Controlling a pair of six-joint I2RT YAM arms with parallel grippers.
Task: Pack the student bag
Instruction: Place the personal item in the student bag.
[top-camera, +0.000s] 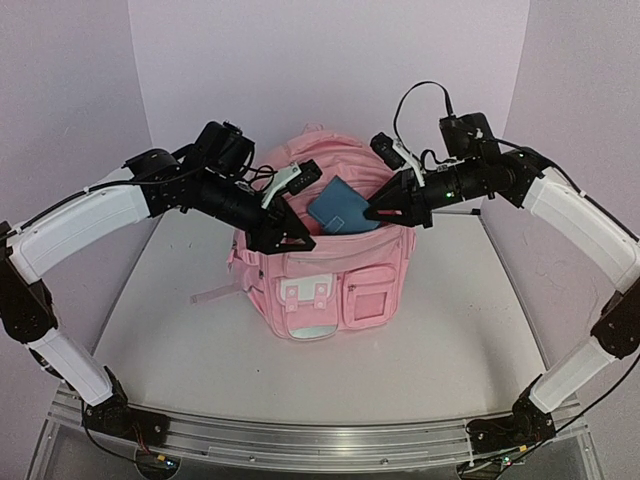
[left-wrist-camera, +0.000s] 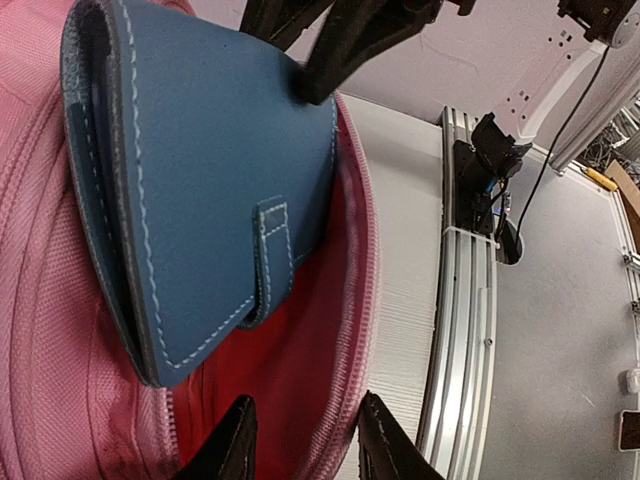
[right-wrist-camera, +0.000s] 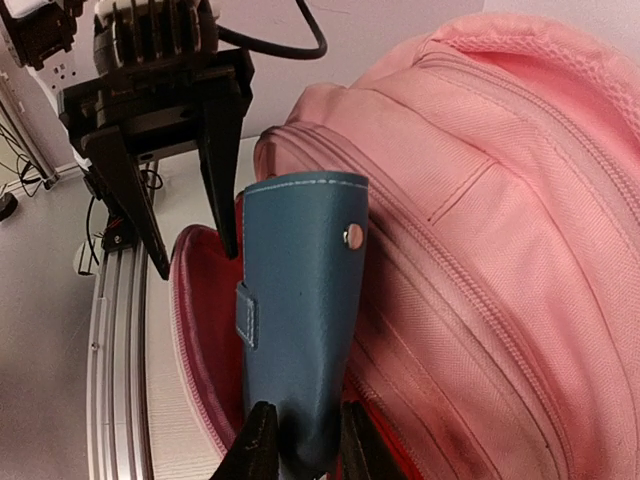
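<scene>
**Pink bag standing mid-surface, both pincers at its open top**

The student bag (top-camera: 320, 290) is standing upright in the middle of the white surface (top-camera: 160, 330), its front pockets facing the near edge and its top compartment gaping open. A blue wallet (top-camera: 340, 205) is sticking up out of that opening, tilted, with its lower end inside the bag.

The left pincer (left-wrist-camera: 305, 400) is sitting at the left side of the opening. Its fingers are spread and straddling the zipped rim, with red lining showing in the gap. The right pincer (right-wrist-camera: 305, 410) is reaching in from the right, its fingers lying close against both faces of the wallet's end. I cannot tell whether they are squeezing it.

A pink strap (top-camera: 212, 293) is trailing from the bag's left side onto the surface.

White surface is showing to the left, to the right and in front of the bag. Pale lilac walls (top-camera: 330, 60) are closing it in behind and on both sides, and the bag's back is standing near the rear wall. An aluminium rail (top-camera: 300, 440) is running along the near edge, carrying both arm bases. The left arm (top-camera: 90, 220) and the right arm (top-camera: 580, 215) are arching inward above the side margins, and a black cable (top-camera: 410, 100) is looping above the right wrist.
</scene>
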